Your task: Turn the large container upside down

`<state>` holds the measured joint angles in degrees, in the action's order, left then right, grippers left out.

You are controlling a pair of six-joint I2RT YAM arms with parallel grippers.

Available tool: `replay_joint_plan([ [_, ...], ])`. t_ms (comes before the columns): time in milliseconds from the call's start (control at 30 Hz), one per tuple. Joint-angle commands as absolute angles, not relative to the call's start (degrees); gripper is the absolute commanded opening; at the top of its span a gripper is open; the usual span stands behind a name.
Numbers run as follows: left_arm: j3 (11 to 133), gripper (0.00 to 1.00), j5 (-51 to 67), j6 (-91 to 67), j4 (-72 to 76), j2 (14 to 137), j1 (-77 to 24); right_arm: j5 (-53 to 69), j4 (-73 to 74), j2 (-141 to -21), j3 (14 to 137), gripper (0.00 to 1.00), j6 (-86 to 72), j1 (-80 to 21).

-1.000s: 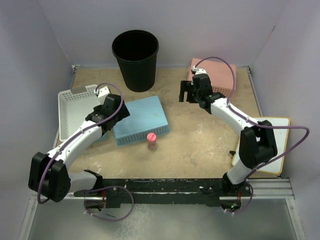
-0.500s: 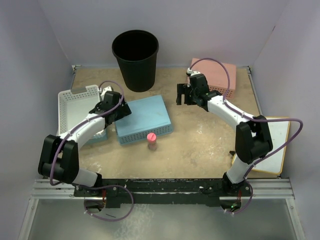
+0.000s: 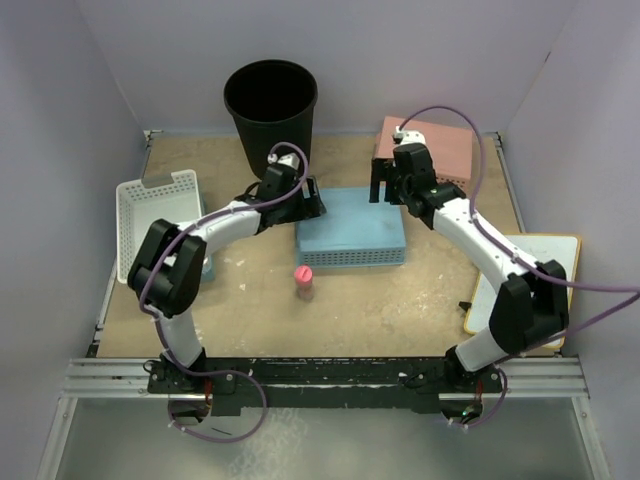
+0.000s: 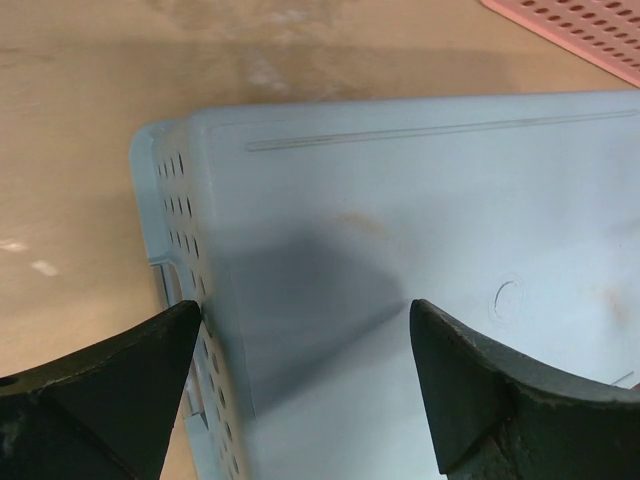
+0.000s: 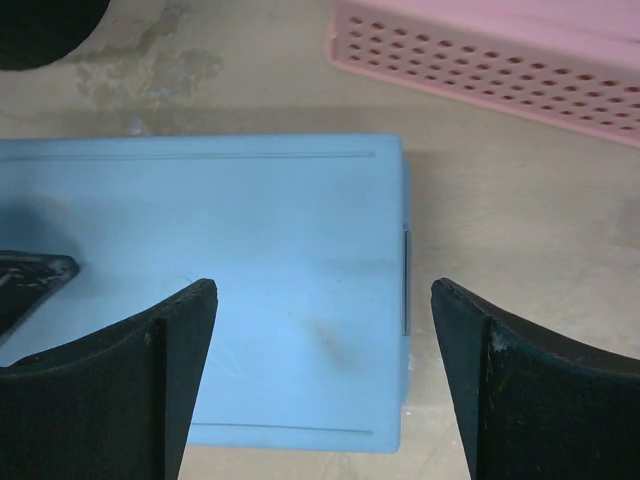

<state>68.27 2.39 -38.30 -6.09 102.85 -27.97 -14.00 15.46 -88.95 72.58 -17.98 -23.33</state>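
bin (image 3: 271,120): upright, mouth up, at far edge of surface (image 3: 420,290), untouched | left jaws: wide open, empty, over left end of blue basket (image 3: 352,228), near bin's foot | right jaws: wide open, empty, over basket's right end, pink basket (image 3: 440,145) just beyond

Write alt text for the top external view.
The left gripper and right gripper hang open over opposite ends of an upturned blue basket. The tall black bin stands upright behind; a white basket, pink basket and pink-capped bottle lie around.
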Motion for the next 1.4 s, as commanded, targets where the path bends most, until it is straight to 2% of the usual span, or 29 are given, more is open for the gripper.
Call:
replay_joint_plan([
  [0,74.6,0.82,5.6,-41.2,0.6,107.1,-32.5,-22.0,17.6,-83.0,73.2,0.9,-15.3,-23.4],
  [167,84.5,0.82,11.8,-44.1,3.4,114.9,-38.4,-27.3,17.3,-79.4,70.8,0.9,-13.7,-23.3],
  [300,97.6,0.81,6.7,-35.8,-10.1,118.6,-42.4,-28.1,14.9,-76.3,67.2,0.91,-13.9,-23.3],
  [367,98.8,0.82,5.7,-34.6,-12.1,116.6,-42.0,-28.9,13.6,-74.9,65.6,0.92,-13.8,-23.2],
  [500,93.2,0.82,4.7,-34.1,-12.7,107.5,-36.9,-27.5,12.9,-74.0,65.3,0.92,-14.5,-23.2],
  [633,80.8,0.82,4.7,-33.8,-13.0,97.0,-29.9,-22.1,9.4,-73.6,64.2,0.92,-12.9,-23.3],
  [800,69.4,0.82,-7.2,-31.7,-21.1,85.9,-26.6,-2.3,8.6,-79.0,64.6,0.91,-13.1,-28.9],
  [900,64.1,0.83,-11.5,-33.4,-22.7,78.6,-25.0,2.6,8.0,-84.5,65.8,0.92,-13.5,-35.6],
  [1000,64.1,0.85,-18.9,-33.9,-27.9,73.4,-23.7,4.5,9.9,-91.0,68.6,0.93,-15.0,-36.7],
  [1100,65.9,0.86,-21.3,-32.3,-31.5,70.5,-20.6,2.6,12.8,-95.2,70.8,0.93,-17.1,-36.6],
  [1300,72.1,0.87,-23.3,-27.0,-37.7,72.5,-19.4,-19.3,22.0,-100.1,76.3,0.96,-16.9,-35.6],
  [1367,72.8,0.88,-24.6,-26.7,-38.2,72.7,-18.5,-23.2,23.7,-101.1,77.5,0.96,-17.1,-34.8],
])
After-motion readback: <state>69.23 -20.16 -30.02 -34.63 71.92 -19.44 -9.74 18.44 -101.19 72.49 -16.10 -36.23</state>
